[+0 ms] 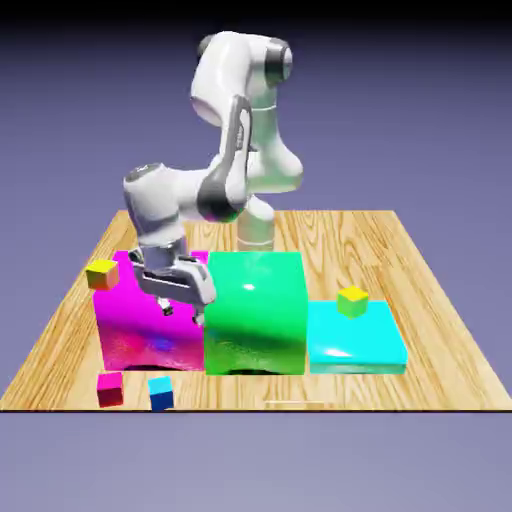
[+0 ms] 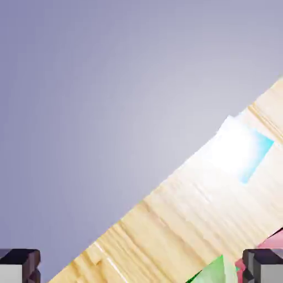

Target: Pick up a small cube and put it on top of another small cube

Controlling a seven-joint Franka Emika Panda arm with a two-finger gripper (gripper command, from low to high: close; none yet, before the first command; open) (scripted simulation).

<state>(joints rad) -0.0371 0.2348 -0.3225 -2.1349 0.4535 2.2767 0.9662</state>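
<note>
Several small cubes show in the exterior view. A yellow cube (image 1: 102, 273) sits on the magenta block (image 1: 135, 335), and a yellow-green cube (image 1: 352, 300) on the low cyan block (image 1: 360, 345). A red cube (image 1: 110, 388) and a blue cube (image 1: 160, 392) lie on the table near its front edge. My gripper (image 1: 181, 313) hangs open over the magenta block's right part, beside the green block (image 1: 255, 310), holding nothing. In the hand view the fingertips (image 2: 19, 265) stand far apart around the gripper (image 2: 141, 269), and a glare-washed cyan-blue cube (image 2: 244, 150) lies on the wood.
The three big blocks stand in a row across the wooden table (image 1: 430, 330), the green one tallest. Corners of green (image 2: 215, 273) and pink (image 2: 273, 240) show at the hand view's bottom right. The arm's wrist hangs above the magenta block.
</note>
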